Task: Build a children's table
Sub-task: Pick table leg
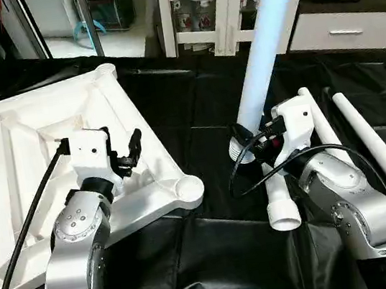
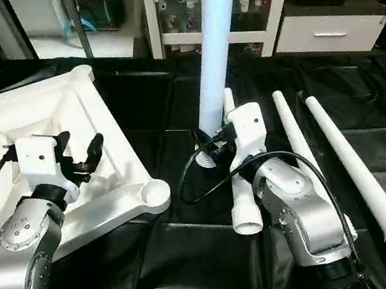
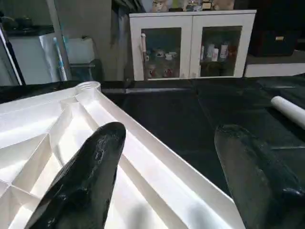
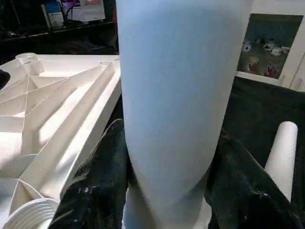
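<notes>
The children's table top [image 1: 25,140] lies upside down on the left, ribbed underside up, with round corner sockets [image 1: 185,188]. My left gripper [image 1: 128,154] hovers open over its near right rim, its fingers [image 3: 90,171] empty above the ribs. My right gripper [image 1: 247,143] is shut on a white leg [image 1: 264,39] that stands nearly upright, its threaded end low beside the gripper. The leg [image 4: 176,95] sits between the black fingers [image 4: 95,191] in the right wrist view. Three more legs lie on the black cover: one [image 1: 283,200] under my right forearm, two [image 1: 384,159] to the right.
A black cover [image 1: 216,250] drapes the work table. Behind it stand a white glass-door cabinet [image 1: 215,3] and a white drawer unit [image 1: 346,27]. The near corner socket lies a short way left of the held leg's lower end.
</notes>
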Controlling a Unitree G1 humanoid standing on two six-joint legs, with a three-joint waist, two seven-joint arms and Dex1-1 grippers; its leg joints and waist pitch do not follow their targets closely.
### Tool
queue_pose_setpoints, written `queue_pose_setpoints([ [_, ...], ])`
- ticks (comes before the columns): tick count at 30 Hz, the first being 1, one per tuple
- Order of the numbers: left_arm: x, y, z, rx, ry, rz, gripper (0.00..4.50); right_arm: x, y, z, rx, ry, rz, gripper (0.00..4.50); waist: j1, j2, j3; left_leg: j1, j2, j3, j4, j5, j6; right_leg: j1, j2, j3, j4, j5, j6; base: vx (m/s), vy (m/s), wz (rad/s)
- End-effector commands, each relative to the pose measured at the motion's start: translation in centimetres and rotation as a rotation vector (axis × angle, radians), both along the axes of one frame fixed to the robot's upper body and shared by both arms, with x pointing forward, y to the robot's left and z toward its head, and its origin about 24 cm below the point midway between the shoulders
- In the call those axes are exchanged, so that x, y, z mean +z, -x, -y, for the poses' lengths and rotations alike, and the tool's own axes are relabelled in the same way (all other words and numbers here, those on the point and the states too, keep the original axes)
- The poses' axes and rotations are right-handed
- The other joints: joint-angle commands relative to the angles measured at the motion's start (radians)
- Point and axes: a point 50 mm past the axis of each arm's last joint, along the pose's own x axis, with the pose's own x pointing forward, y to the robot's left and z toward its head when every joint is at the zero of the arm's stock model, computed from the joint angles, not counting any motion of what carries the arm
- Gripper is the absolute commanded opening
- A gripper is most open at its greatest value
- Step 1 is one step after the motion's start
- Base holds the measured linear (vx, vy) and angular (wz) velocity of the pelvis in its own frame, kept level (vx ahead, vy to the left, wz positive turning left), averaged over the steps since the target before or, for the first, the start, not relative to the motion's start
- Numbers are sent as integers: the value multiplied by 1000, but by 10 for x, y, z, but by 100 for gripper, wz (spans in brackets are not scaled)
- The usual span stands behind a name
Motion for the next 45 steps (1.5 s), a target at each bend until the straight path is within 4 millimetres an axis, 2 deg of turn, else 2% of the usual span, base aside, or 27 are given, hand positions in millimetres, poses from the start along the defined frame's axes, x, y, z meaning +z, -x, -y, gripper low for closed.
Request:
queue_pose_setpoints([
  [1,5,-2,3,-22,1,6,347,4,-1,-1,-1,9,32,188,3,14,-78,-4,10,-8,-59,60,162,73,-34,32,-41,42,-243,0,0,0],
  [5,5,-1,3,-23,2,5,347,4,-1,-1,0,11,31,188,-1,14,-77,11,15,-13,-60,68,191,60,-33,27,-34,57,-247,0,0,0],
  [8,4,-1,3,-23,2,4,347,4,-1,-1,2,13,30,188,2,12,-78,2,9,-9,-56,67,193,69,-37,32,-38,49,-252,0,0,0],
  [9,5,-1,3,-23,3,4,347,4,-1,-1,2,13,31,188,5,11,-77,-8,6,-6,-56,60,182,77,-38,35,-43,34,-251,0,0,0],
  [10,5,-1,3,-24,3,4,347,4,-1,-1,3,13,31,188,6,11,-77,-10,7,-6,-56,59,178,79,-38,34,-45,27,-249,0,0,0],
  [12,5,-1,3,-23,4,5,347,4,-1,-1,3,14,31,188,5,13,-78,-5,10,-9,-58,67,172,75,-34,31,-42,30,-243,0,0,0],
  [15,5,0,3,-23,5,4,347,4,-1,-1,3,16,31,188,-1,15,-78,14,16,-16,-61,73,189,61,-30,26,-33,50,-241,0,0,0],
  [16,5,0,3,-24,9,5,347,4,-1,-1,4,17,31,188,-1,15,-78,15,16,-16,-60,74,200,59,-32,25,-33,51,-243,0,0,0],
  [20,5,-1,3,-26,8,5,347,3,-1,-1,4,19,30,188,7,11,-77,-11,4,-6,-55,53,181,83,-38,36,-47,16,-246,0,0,0],
  [22,5,-1,4,-27,8,5,347,3,-1,-1,4,19,31,188,9,13,-77,-12,5,-7,-57,55,164,85,-35,35,-48,12,-239,0,0,0],
  [23,5,-1,4,-28,8,5,347,3,-1,-1,4,20,31,188,8,15,-78,-8,7,-9,-59,58,162,82,-33,33,-46,16,-235,0,0,0],
  [25,5,-1,4,-28,8,5,347,3,-1,-1,4,20,31,188,2,17,-78,11,14,-17,-63,68,171,67,-27,25,-38,36,-228,0,0,0],
  [27,5,-1,4,-31,11,4,347,3,-1,-1,3,21,32,188,-3,18,-78,25,20,-23,-63,72,205,54,-30,22,-31,49,-233,0,0,0],
  [29,4,-1,5,-34,13,3,347,3,-1,-1,3,23,32,188,-1,14,-78,14,13,-17,-58,73,217,64,-35,27,-35,44,-239,0,0,0],
  [31,4,0,5,-34,13,3,347,3,-1,-1,3,23,32,188,9,11,-75,-15,0,-6,-53,51,192,89,-40,38,-52,3,-242,0,0,0],
  [32,4,0,5,-35,14,3,347,3,-1,-1,3,24,32,188,11,12,-74,-14,1,-4,-54,41,180,89,-41,39,-56,-17,-242,0,0,0],
  [33,4,0,5,-35,15,3,347,3,-1,-1,4,24,32,188,10,14,-70,-6,9,-6,-62,24,156,85,-38,35,-57,-41,-243,0,0,0],
  [34,4,0,5,-35,15,3,347,3,-1,-1,4,25,32,188,6,18,-71,9,16,-11,-67,20,144,78,-32,29,-52,-38,-239,0,0,0],
  [36,4,0,5,-36,16,3,347,3,0,-1,4,25,31,188,1,19,-76,16,14,-21,-65,52,162,77,-27,24,-44,-1,-224,28,-2,1],
  [37,4,0,5,-36,16,3,347,3,0,-1,4,25,31,188,-1,20,-80,32,15,-28,-63,78,189,67,-25,22,-36,30,-216,57,-4,2],
  [38,4,0,5,-36,16,3,347,3,0,-1,5,26,31,188,-4,19,-77,36,16,-31,-64,81,205,61,-23,21,-33,37,-214,61,0,4],
  [39,4,0,5,-36,16,3,347,3,0,-1,5,26,31,188,-3,18,-78,36,14,-32,-60,92,232,62,-27,22,-32,40,-212,0,0,0],
  [41,4,0,5,-36,16,3,347,3,0,-1,5,26,31,188,4,12,-79,12,-5,-20,-50,100,241,86,-32,33,-42,36,-213,0,0,0],
  [42,4,0,5,-36,16,3,347,3,0,-1,5,27,31,188,11,8,-80,-13,-18,-13,-41,99,230,108,-32,43,-53,30,-210,0,0,0],
  [43,4,0,5,-36,16,2,347,3,0,-1,5,27,31,188,15,9,-83,-7,-15,-15,-43,101,215,108,-29,44,-51,44,-209,0,0,0],
  [44,4,0,5,-36,15,2,347,3,-1,-1,5,27,31,188,14,11,-83,-8,-15,-19,-44,117,214,109,-22,41,-46,63,-203,0,0,0],
  [45,4,0,5,-36,15,2,347,3,-1,-1,5,28,31,188,8,17,-86,14,-9,-33,-47,160,232,92,-9,29,-31,102,-182,92,-21,16],
])
